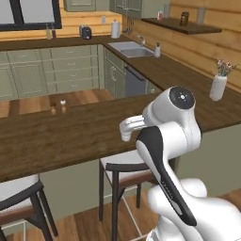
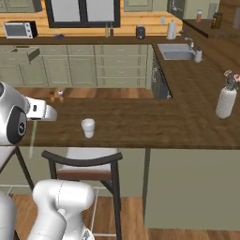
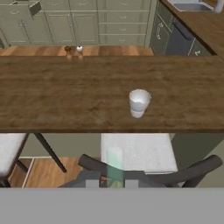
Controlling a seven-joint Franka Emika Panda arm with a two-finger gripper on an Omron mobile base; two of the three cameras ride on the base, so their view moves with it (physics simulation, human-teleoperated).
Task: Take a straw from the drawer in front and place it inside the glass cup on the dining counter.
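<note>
Dark brown wood grain across the dining counter [image 3: 52, 96], called tabletop here. Near its front edge, roughly midway along, the glass cup [image 3: 139, 103]: upright, whitish and translucent, apparently empty inside. Also seen from the right base camera at the near edge of the tabletop, above a white-seated stool [image 2: 86, 161]. At the far edge, toward the left end, two tiny shakers [image 3: 73, 50], one brown and one white, just beside each other. Gripper [image 3: 112, 183] at the bottom of the hand camera's picture, held out in front of the tabletop's front edge over the stool seat, clenched on the straw [image 3: 114, 164]. Straw visible there as a pale greenish, see-through strip rising between the fingertips; from the right base camera as a thin pale stick [image 2: 32, 140] hanging straight down under the hand, left of the cup and well apart from it. On the worktop's right end, a white vase [image 2: 226, 103] holding flowers. Far back left, one sage-green drawer [image 3: 26, 8] pulled out, contents not discernible.
</note>
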